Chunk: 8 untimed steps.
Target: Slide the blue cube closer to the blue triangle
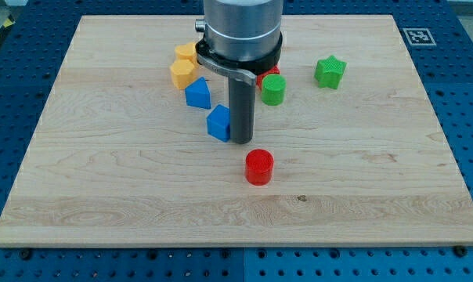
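The blue cube (218,123) lies near the board's middle, just left of my rod. My tip (242,141) stands right beside the cube's right face, touching or nearly touching it. The blue triangle (197,93) lies a short way up and to the left of the cube, with a small gap between them.
Two yellow blocks (182,72) lie up-left of the blue triangle. A red cylinder (259,167) stands below my tip. A green cylinder (273,90) and a red block (268,74) partly hidden behind it are right of the rod. A green star (330,71) lies further right. The wooden board (377,196) bears them all.
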{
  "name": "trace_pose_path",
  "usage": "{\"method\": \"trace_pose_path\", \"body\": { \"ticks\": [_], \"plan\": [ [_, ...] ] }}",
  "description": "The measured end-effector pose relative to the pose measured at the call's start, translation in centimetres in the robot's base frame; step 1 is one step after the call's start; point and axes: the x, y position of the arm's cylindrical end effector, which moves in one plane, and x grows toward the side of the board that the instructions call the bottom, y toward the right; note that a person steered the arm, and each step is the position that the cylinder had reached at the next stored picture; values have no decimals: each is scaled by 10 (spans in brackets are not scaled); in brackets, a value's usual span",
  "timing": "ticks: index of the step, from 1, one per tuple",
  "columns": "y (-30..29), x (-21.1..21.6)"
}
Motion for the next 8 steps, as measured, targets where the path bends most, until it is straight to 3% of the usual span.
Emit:
{"method": "trace_pose_path", "body": {
  "ticks": [8],
  "plan": [
    [-47, 1]
  ]
}}
